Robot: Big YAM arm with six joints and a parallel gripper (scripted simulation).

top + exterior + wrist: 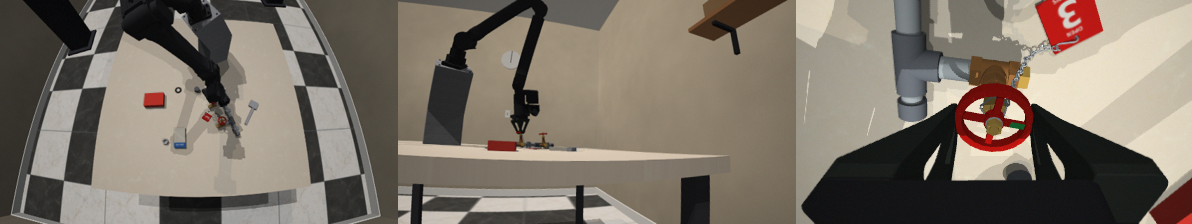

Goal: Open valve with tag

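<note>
A grey pipe (232,122) lies on the table with two brass valves that have red handwheels. My gripper (994,112) is shut on the red handwheel (994,119) of the valve nearer the arm's base, with one finger on each side of the rim. A chain (1031,50) runs from this valve's brass body (995,72) to a red tag (1068,19) marked 3. The tag also shows in the overhead view (207,117). The other valve's handwheel (222,121) stands free beside it. In the side view my gripper (519,131) points straight down onto the held valve, left of the second valve (542,139).
A red block (154,99), a black ring (178,89), a small dark knob (197,89), a grey and blue box (180,138), a nut (165,141) and a grey hammer-like tool (251,111) lie around the pipe.
</note>
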